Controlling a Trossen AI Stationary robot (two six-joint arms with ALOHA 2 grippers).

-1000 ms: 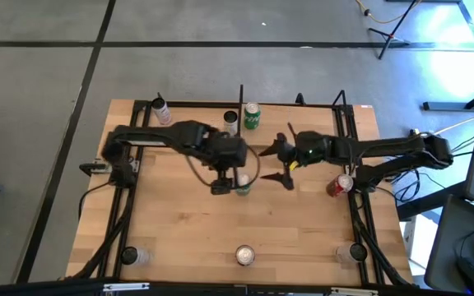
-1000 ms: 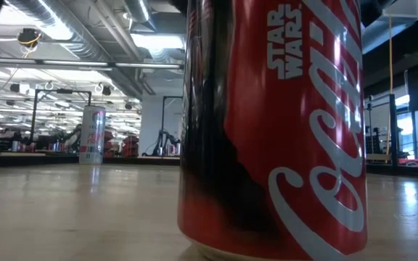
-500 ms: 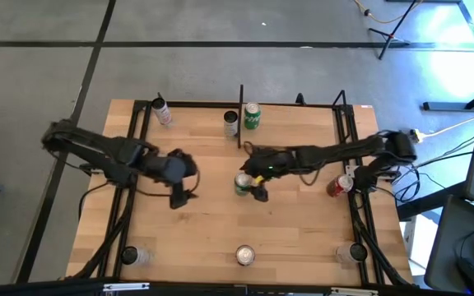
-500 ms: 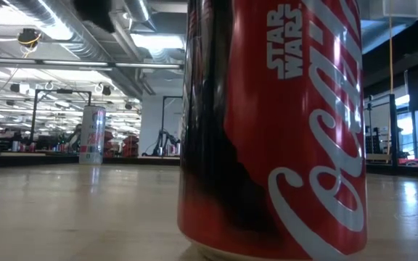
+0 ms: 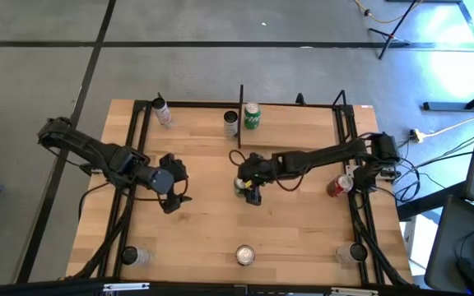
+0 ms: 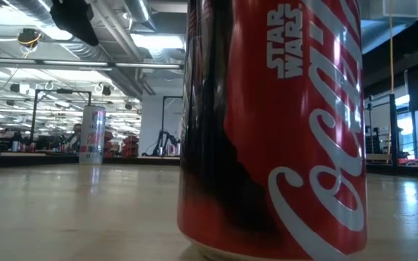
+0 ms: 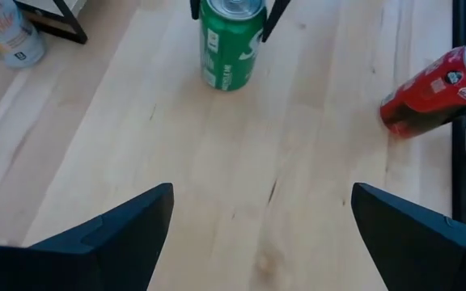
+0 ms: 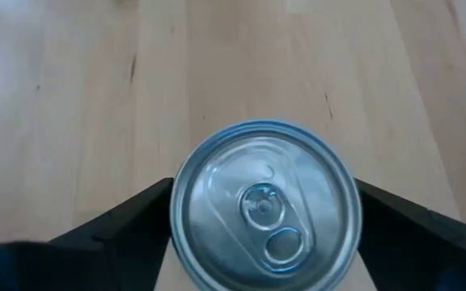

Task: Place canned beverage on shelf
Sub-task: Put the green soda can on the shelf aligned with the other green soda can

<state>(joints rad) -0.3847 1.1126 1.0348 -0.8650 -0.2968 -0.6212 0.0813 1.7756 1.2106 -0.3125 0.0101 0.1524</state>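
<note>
On a pale wooden table (image 5: 303, 222), the right gripper (image 5: 246, 187) reaches over an upright green metal can with a silver top (image 5: 241, 184) at the table's middle, its jaws apart on either side of the can; whether they touch it cannot be told. The left gripper (image 5: 174, 185) hovers well apart, jaws wide open. The black-rod shelf (image 5: 241, 115) stands at the far edge, holding another green can (image 5: 253, 116).

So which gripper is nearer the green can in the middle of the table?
Right. The right gripper straddles the green can; the left gripper hangs well off to its side, open.
</note>
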